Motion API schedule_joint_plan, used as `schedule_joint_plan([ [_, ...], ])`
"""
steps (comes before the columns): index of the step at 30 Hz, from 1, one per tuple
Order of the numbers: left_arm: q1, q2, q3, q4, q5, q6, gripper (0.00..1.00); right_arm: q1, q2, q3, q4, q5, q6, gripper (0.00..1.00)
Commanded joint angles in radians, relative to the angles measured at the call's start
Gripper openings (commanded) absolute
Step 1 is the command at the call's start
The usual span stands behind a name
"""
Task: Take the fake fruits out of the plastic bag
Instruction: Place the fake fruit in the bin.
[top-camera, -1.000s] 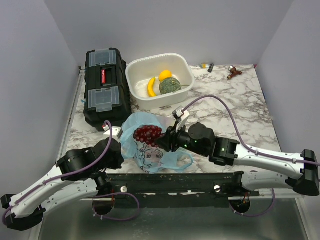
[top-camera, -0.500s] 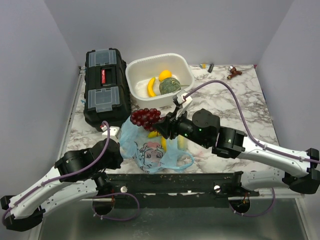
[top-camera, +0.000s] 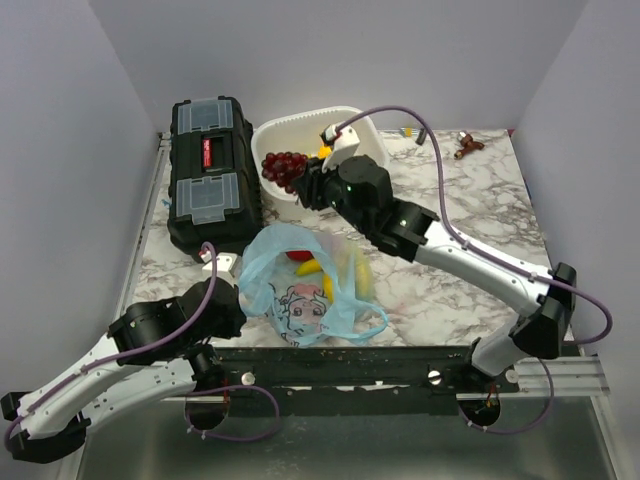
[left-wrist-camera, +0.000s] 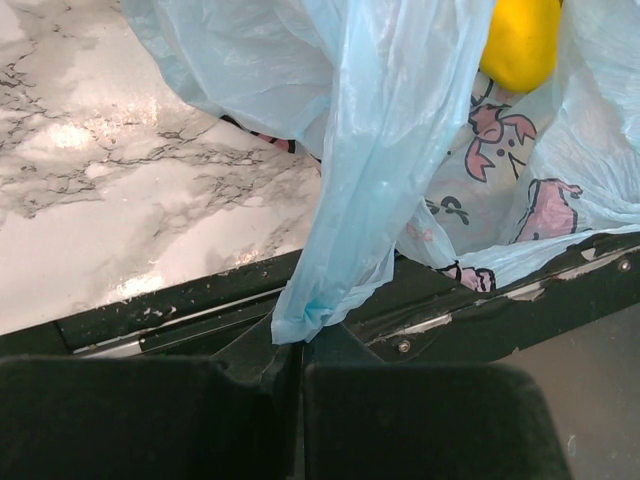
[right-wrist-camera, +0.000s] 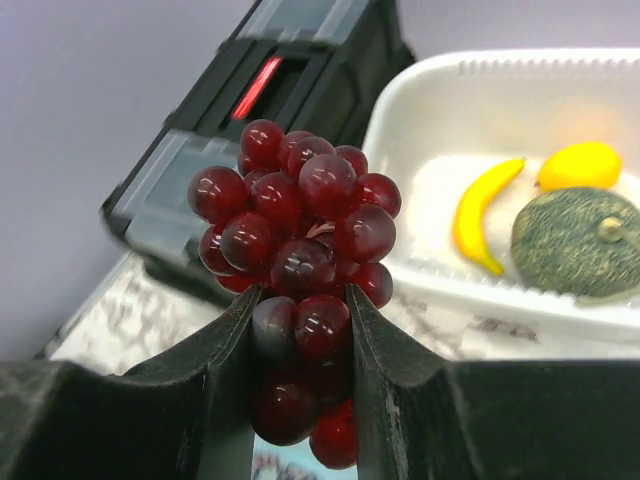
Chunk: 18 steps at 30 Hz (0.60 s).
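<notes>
Right gripper (right-wrist-camera: 300, 385) is clamped on the grape bunch (right-wrist-camera: 295, 225), which I have raised at the white tub's (right-wrist-camera: 520, 75) left edge. A banana (right-wrist-camera: 480, 215), melon (right-wrist-camera: 575, 240) and lemon (right-wrist-camera: 585, 165) lie in the tub. My left gripper (left-wrist-camera: 300, 365) pinches the plastic bag (top-camera: 300, 305) closed-jawed, and yellow bananas (top-camera: 322, 278) and a red piece (top-camera: 300, 255) are inside the bag.

1 overhead, 2 wrist close-ups

Tub (top-camera: 270, 140) behind bag (top-camera: 300, 290), toolbox (top-camera: 208, 170) left of tub
</notes>
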Motion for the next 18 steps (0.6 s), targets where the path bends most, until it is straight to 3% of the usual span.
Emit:
schedule_joint_plan([
  [1,-0.004,-0.021,-0.002,-0.009,-0.021,-0.003,0.0,-0.091,0.085,0.131,0.096,-0.016,0.036,0.01],
  [11,-0.004,-0.045,-0.003,-0.007,-0.022,-0.003,0.0,-0.274,0.374,0.403,0.163,-0.059,0.046,0.01],
  [18,-0.004,-0.063,-0.003,-0.009,-0.026,-0.008,0.0,-0.324,0.637,0.639,0.144,-0.066,0.0,0.01],
])
